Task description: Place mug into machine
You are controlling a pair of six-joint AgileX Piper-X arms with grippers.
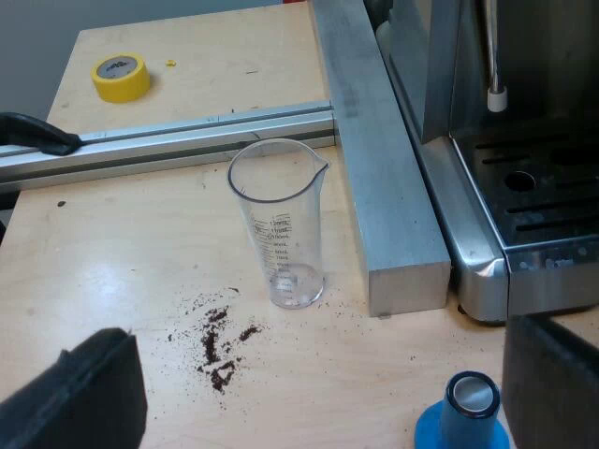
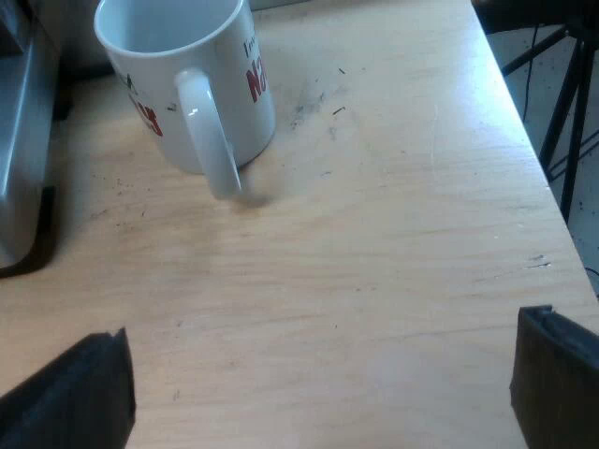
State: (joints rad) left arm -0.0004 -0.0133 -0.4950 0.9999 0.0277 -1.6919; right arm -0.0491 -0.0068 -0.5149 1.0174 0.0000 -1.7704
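The mug [image 2: 187, 84] stands upright on the bench [image 2: 374, 234] just beside the machine [image 2: 19, 140], its handle toward the right tool [image 2: 316, 383], which is spread wide and empty. The left tool [image 1: 314, 398], also wide and empty, hangs near the measuring glass [image 1: 279, 224] beside the machine.

White mug [image 2: 187, 84], red lettering [image 2: 257, 82], perhaps green; blue tamper [image 1: 465, 416].

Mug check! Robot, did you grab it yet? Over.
Left gripper open, by measuring glass, blue tamper. Right gripper open, facing mug. Mug upright on table, untouched. Nothing blocks it.
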